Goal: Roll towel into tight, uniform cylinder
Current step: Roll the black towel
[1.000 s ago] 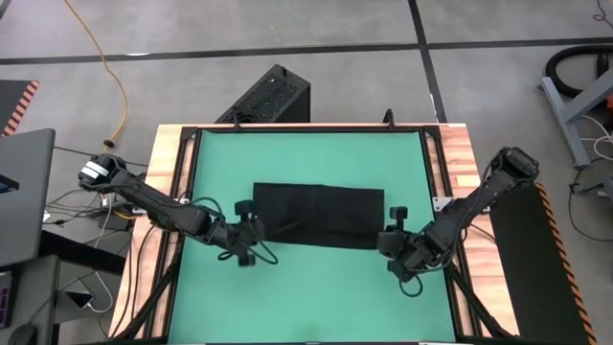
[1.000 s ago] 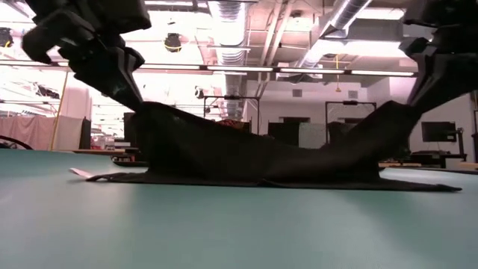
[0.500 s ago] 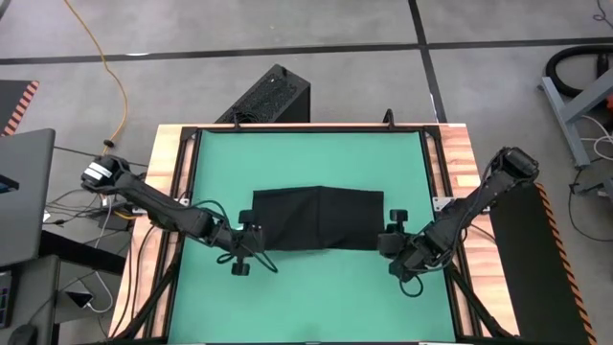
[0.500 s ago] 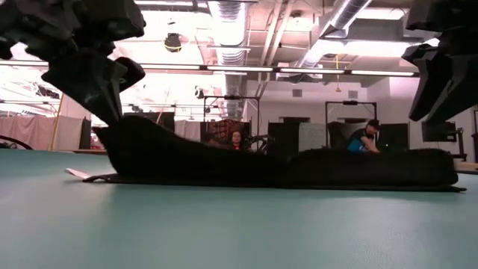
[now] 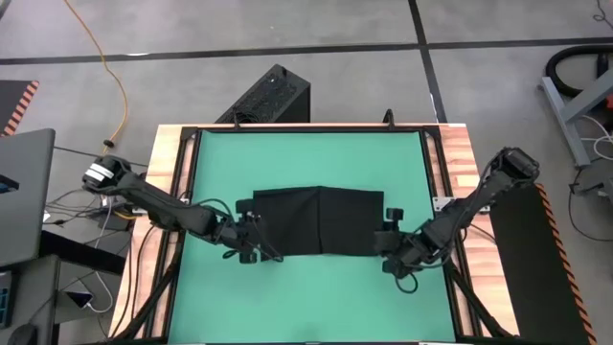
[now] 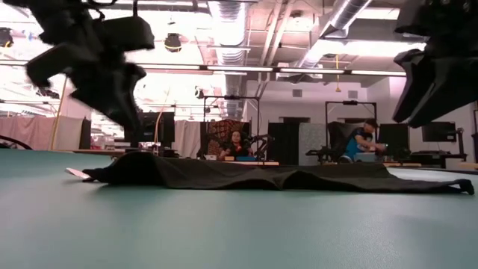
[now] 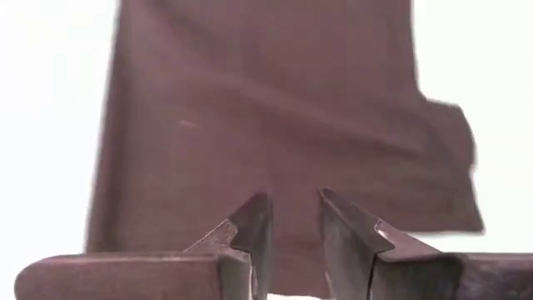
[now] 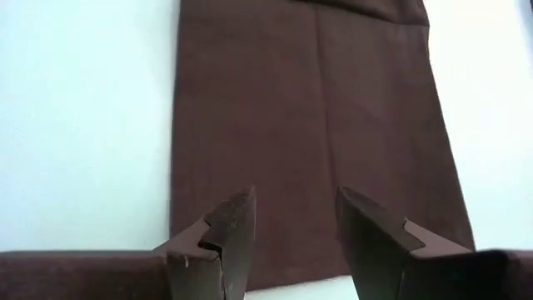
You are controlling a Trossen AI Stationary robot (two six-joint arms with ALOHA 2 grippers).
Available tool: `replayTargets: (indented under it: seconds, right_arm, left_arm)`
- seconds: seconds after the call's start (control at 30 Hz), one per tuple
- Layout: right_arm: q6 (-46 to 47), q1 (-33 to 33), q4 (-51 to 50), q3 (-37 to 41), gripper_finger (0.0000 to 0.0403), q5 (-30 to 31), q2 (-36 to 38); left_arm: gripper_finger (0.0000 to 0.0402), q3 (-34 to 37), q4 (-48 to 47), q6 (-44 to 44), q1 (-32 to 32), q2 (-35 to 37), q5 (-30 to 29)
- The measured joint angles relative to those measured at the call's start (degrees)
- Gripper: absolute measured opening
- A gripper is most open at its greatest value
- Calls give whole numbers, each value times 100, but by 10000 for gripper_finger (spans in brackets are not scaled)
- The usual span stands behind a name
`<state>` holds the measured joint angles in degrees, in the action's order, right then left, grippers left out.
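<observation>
Presently your towel (image 5: pixel 319 221) lies flat at frame centre on the mat (image 5: pixel 306 153). Left gripper (image 5: pixel 251 236) and right gripper (image 5: pixel 391 240), apparently just above its ends, stand released, holding nothing.

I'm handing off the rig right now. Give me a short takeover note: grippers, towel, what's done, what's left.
Left gripper: open, empty, raised at the towel's left end.
Right gripper: open, empty, raised at the towel's right end.
Towel: lying flat and folded on the green mat, mid-table, touched by neither gripper.
Done: a fold is laid down; no roll visible.
Left: the whole roll into a tight, even cylinder.
</observation>
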<state>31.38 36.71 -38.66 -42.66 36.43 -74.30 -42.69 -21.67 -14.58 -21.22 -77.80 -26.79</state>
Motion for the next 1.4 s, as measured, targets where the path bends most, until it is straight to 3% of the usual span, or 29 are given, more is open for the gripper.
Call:
replayTargets:
  seconds: [0.17,0.23,0.4,0.57,0.77,0.83,1.03,1.13,1.27,1.4]
  right_arm:
    - [9,-167,70,51,187,96,0]
    - [-28,-165,143,53,187,98,0]
    - [-811,99,829,53,187,-43,0]
    - [-850,206,1126,232,187,-228,-2]
    - [-552,309,1151,394,187,-262,-2]
    - [-593,294,1144,405,187,-253,-2]
    - [-638,28,1039,407,187,-173,-2]
    - [-730,-170,1036,406,187,-163,-2]
    - [-813,-442,1036,407,187,-156,-2]
    - [-954,-701,1039,407,187,-156,-2]
  left_arm:
    - [81,-5,-99,-239,-7,550,-1229]
    - [78,-5,-189,-87,6,726,-1096]
    - [65,86,288,970,-335,595,127]
    - [55,86,760,1401,-831,3,-202]
    - [59,86,949,894,-1027,-510,-334]
    - [64,86,836,669,-1029,-573,-582]
    - [70,86,626,164,-812,-361,-2038]
    - [70,86,391,79,-455,-18,-2328]
    - [71,86,-31,480,236,259,-1973]
    - [71,118,166,1195,993,273,-767]
